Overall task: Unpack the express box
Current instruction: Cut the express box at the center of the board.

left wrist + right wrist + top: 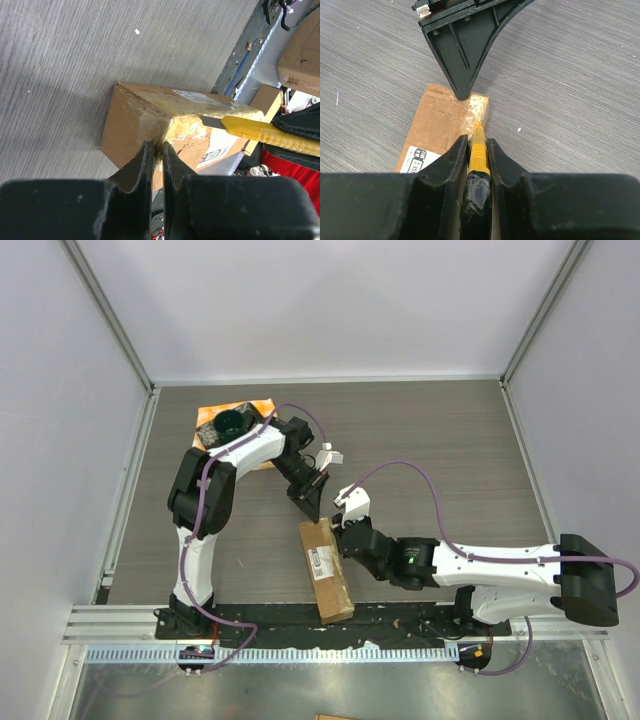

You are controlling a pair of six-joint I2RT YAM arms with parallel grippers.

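The express box [328, 580] lies flat on the grey table [430, 440], close to the near edge and between the two arm bases. Its long side runs away from the arms, and its white label [322, 562] faces up.

The left pincer [310, 508] comes down from the far left onto the far end of the box. In the left wrist view its fingers [144, 167] are clenched to a thin slit, and their tips meet the crumpled, shiny tape on the upper edge of that end. Whether any tape is caught between them I cannot tell. Seen from the right wrist, the same pincer forms one dark wedge whose point touches the box's far end.

The right pincer [343, 532] reaches in from the right, just beside the far right corner of the box. It is clenched on a yellow utility knife [478, 142], the handle held between both fingers and pointing toward the left pincer. The knife's blade [212, 121] lies against the taped top edge of the box, just beside the left pincer's tips.

Well apart from the box, at the far left of the table, a dark dish [232, 423] sits on an orange cloth [213, 412].
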